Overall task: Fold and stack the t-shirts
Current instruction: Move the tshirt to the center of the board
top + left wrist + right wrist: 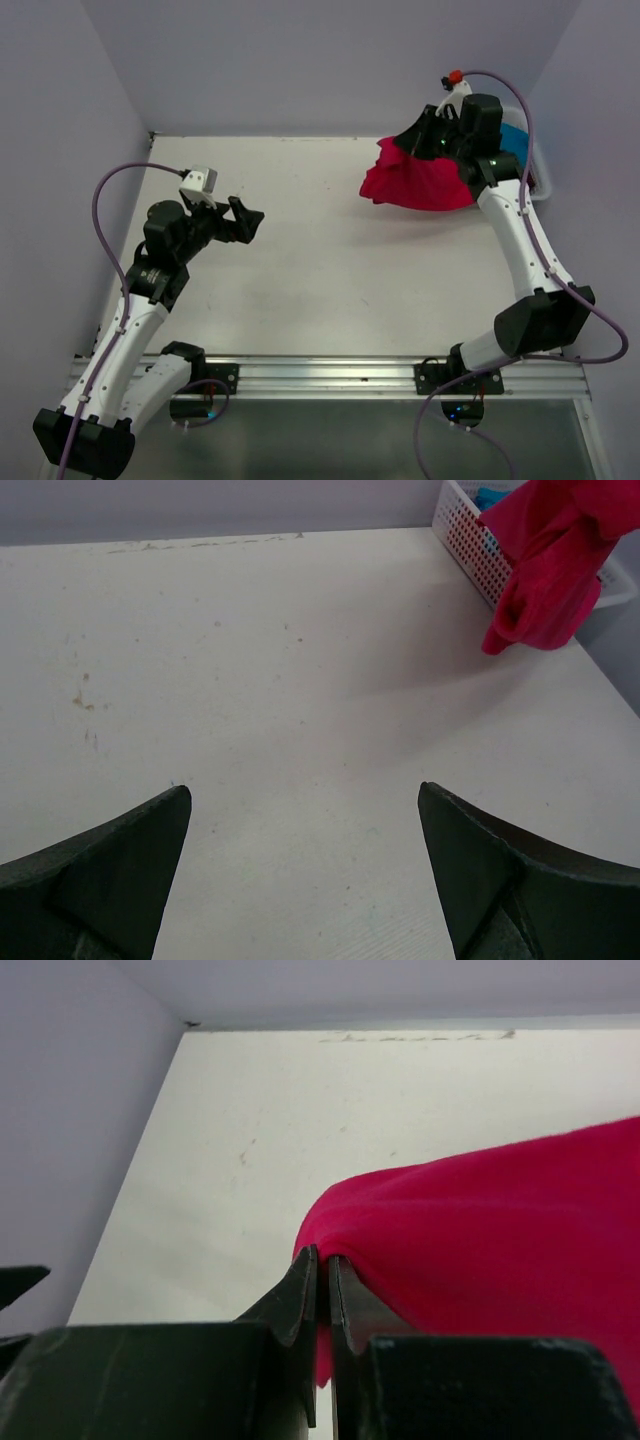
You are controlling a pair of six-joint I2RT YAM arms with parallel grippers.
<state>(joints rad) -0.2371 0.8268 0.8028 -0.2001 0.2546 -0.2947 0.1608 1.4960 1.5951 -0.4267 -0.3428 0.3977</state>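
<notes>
right tool (322, 1262): nearest the lens, fingers pressed together, pinching a thin fold of the crimson t-shirt (500, 1230)
left tool (303, 792): spread wide, holding nothing, high over the bare worktop (330, 270) on the left side
crimson t-shirt position: far right corner, hanging bunched from the right tool, just beside the white slatted basket (465, 535); cannot tell if the low end touches the worktop
turquoise t-shirt (515, 140): in the basket, mostly hidden behind the right arm and the red cloth
step (judged): pulling the first shirt out to lay it flat; no folding done yet
risk 1: the pinch sits on a narrow edge of cloth, so the weight of the hanging bulk could pull it out of the tool
risk 2: the cloth hangs against the basket wall, so a sideways drag could snag the rim and tip or shift the basket
risk 3: the shirt is bunched, so it likely lands crumpled, with sleeves hard to find
risk 4: the left tool is well apart from the shirt, so there is no second grip to spread it
risk 5: the turquoise shirt may catch on the red cloth and ride out with it
</notes>
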